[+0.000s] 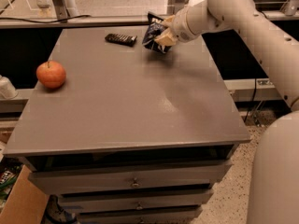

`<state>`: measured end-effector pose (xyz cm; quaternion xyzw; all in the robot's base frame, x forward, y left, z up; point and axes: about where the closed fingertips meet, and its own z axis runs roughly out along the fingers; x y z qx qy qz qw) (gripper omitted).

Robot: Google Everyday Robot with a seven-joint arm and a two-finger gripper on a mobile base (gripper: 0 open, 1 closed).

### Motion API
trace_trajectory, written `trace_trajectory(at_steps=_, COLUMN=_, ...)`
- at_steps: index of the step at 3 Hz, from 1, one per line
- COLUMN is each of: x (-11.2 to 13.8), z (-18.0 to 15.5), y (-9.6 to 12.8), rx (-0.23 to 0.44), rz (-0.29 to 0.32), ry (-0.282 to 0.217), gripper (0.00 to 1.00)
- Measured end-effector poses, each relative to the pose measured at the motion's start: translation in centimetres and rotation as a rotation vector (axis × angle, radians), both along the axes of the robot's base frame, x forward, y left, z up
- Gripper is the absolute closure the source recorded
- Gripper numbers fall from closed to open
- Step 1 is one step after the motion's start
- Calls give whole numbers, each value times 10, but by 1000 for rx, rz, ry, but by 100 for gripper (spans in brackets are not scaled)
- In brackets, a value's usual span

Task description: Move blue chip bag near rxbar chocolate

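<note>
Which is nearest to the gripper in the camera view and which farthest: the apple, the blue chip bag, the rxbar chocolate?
Measured from the gripper, which is over the far right part of the table:
1. blue chip bag: held in the gripper itself.
2. rxbar chocolate: flat on the table to the left of the bag, near the far edge.
3. apple: by the left edge, farthest.

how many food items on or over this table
3: the apple at the left edge, the rxbar chocolate at the far edge, the blue chip bag held in the gripper just right of that bar. More could hide behind the bag.
</note>
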<state>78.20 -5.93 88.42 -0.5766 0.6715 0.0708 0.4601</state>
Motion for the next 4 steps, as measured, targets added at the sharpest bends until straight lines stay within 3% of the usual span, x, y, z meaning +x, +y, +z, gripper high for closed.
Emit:
trace_trajectory(at_steps=1, x=19, z=-5, y=20, rx=33, rz=27, ry=1, gripper=100)
trace_trajectory(at_steps=3, x=33, z=-28, y=45, rx=30, rz=54, ry=33, gripper=100)
trace_trajectory(at_steps=4, x=36, z=-35, y=50, rx=8, rz=57, ry=47, gripper=82)
